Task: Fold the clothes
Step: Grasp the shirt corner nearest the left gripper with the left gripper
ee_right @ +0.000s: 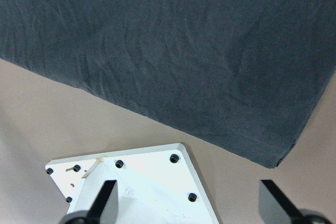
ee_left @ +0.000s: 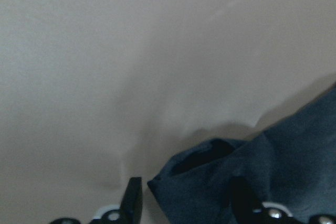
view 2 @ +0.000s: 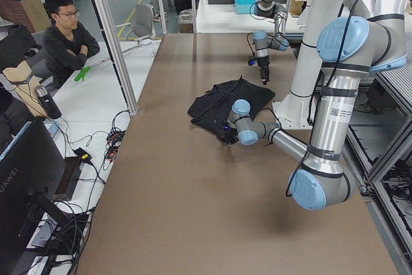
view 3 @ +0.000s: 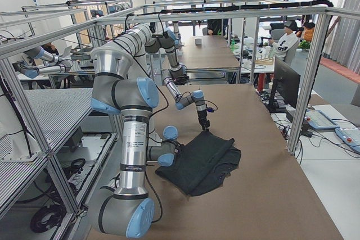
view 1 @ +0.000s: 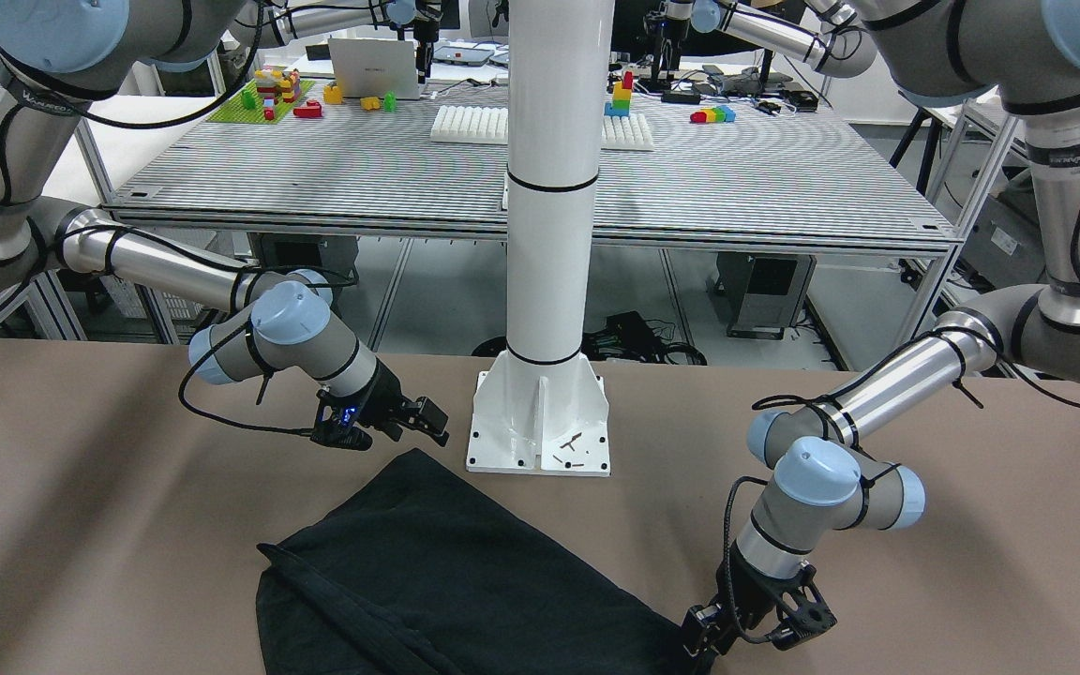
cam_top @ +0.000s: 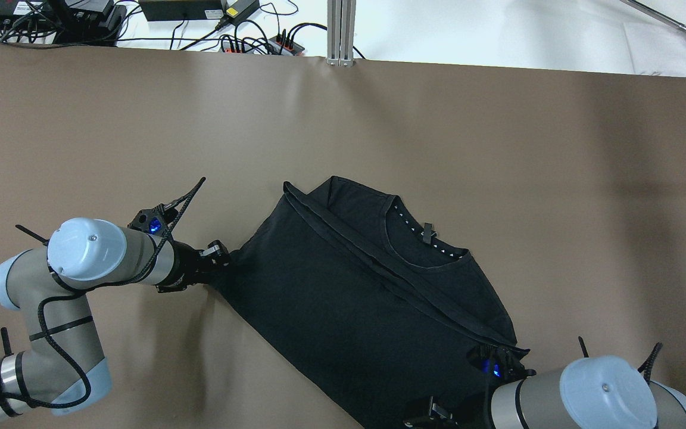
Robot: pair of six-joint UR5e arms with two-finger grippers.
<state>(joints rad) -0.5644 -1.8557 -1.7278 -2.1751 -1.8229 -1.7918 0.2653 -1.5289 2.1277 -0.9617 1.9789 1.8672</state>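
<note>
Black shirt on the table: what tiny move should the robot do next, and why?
Probably close the left end effector on the corner of the black shirt. In the left wrist view its fingers stand apart with that corner lying between them, so a pinch would likely grip it. The right end effector hangs open, holding nothing.

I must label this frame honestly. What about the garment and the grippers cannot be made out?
Garment: front-facing view, the bottom edge cuts off its near part.
Left gripper: the rear parts of its jaws; left wrist view, the bottom edge cuts them off.
Right gripper: overhead view, its arm and the bottom edge hide most of it.
</note>
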